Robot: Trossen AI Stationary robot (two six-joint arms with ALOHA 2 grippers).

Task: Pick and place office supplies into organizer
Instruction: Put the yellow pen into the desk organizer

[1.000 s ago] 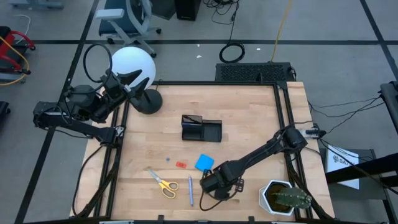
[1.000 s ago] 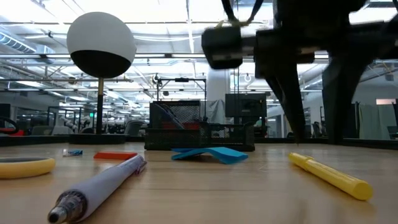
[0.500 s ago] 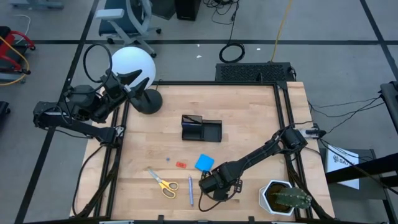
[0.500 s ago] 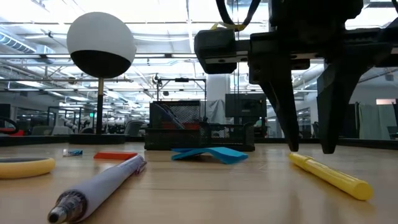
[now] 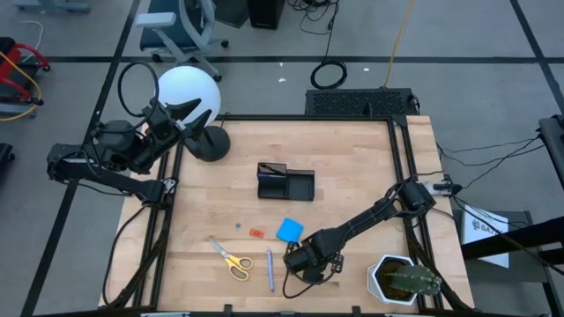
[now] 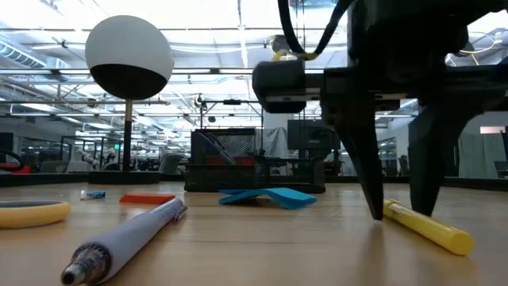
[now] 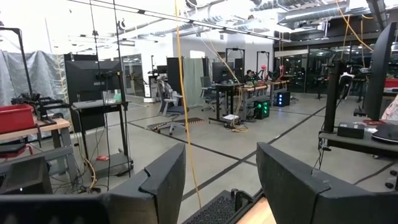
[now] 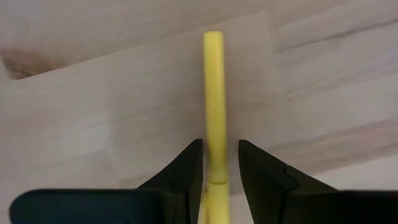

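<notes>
A: Why's the right gripper [image 8: 216, 167] parked so low on the desk [image 5: 352, 158]?

B: Its jaws are spread either side of the yellow pen [image 8: 213, 93], not clamped yet, lined up for a pinch. The pen lies well short of the organizer [image 5: 285, 181]. The left gripper [image 7: 221, 180], open too, idles by the lamp [image 5: 189, 97].

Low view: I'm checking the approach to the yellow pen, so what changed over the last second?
The right hand has come down until its fingers straddle the yellow pen, still open and not yet gripping. The pen, the blue pad, the organizer and the parked left hand stayed put.
</notes>
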